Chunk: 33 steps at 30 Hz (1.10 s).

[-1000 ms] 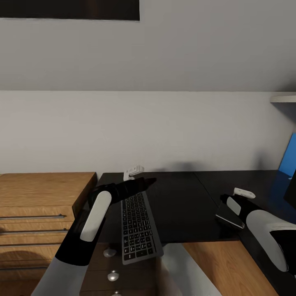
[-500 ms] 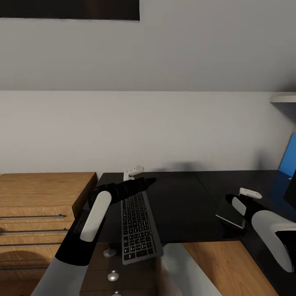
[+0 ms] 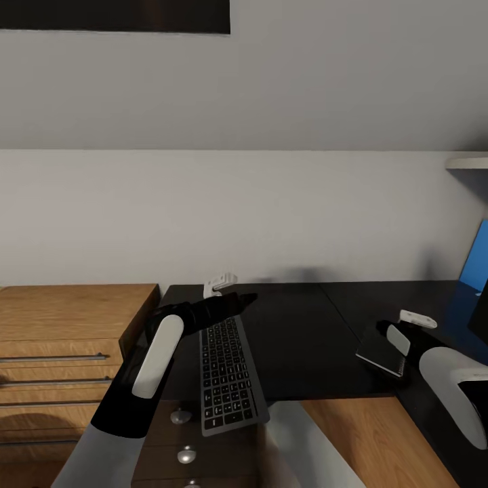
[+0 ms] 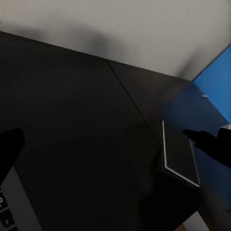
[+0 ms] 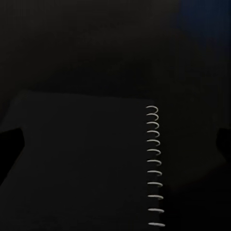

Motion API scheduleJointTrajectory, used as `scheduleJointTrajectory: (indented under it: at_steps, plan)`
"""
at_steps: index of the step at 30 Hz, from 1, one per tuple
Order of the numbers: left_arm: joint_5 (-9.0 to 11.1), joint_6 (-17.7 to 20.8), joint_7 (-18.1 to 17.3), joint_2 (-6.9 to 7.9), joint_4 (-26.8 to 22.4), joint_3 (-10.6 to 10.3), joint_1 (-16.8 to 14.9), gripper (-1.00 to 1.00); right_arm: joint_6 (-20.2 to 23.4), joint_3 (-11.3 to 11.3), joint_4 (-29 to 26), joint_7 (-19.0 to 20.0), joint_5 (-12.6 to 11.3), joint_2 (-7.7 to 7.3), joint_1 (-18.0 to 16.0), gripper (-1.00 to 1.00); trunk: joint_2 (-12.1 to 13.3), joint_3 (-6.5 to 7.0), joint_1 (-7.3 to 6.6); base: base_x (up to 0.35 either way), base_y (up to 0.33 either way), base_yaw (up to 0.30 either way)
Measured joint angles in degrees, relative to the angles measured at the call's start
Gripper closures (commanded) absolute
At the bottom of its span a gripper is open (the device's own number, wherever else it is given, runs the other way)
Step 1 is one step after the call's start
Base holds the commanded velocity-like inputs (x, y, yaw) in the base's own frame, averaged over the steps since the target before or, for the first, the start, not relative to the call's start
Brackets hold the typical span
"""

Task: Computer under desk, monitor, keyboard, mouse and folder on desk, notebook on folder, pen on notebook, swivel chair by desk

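Note:
The black keyboard lies lengthwise on the black desk, its near end sticking out past the front edge. My left gripper hovers open over its far end; one finger shows beside the keys. A black spiral-bound notebook lies at the desk's inner corner. My right gripper stands open just above it, a finger at each side of the cover. A bright blue flat surface, seemingly the folder, and a dark edge, perhaps the monitor, show at the far right.
A wooden chest with long bar handles stands against the desk's left end. Round silver drawer knobs sit below the keyboard. A white shelf juts out at the upper right. The wall runs close behind the desk.
My right arm has drawn back a little to the right while the notebook stays about where it was. The left arm and keyboard have not moved.

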Motion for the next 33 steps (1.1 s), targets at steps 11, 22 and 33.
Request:
scheduleJointTrajectory:
  at_steps: [11,22,33]
  plan:
    - [-0.1,0.0,0.0,0.15,0.0,0.0,0.0,-1.0,0.0,0.0,0.0,0.0,0.0,-0.64,0.0,-1.0,0.0,0.0,0.0,0.0,0.0,0.0]
    - [-0.1,0.0,0.1,0.15,0.0,0.0,0.0,-1.0,0.1,0.0,0.1,0.0,0.0,-0.66,0.0,-1.0,-3.2,-1.43,1.75,0.0,0.0,0.0]
    - [-0.1,0.0,0.1,0.13,0.0,0.0,0.0,-1.0,0.1,0.1,-0.1,0.0,0.5,-0.61,-0.1,-1.0,-7.6,-3.39,4.16,0.0,0.0,0.0]
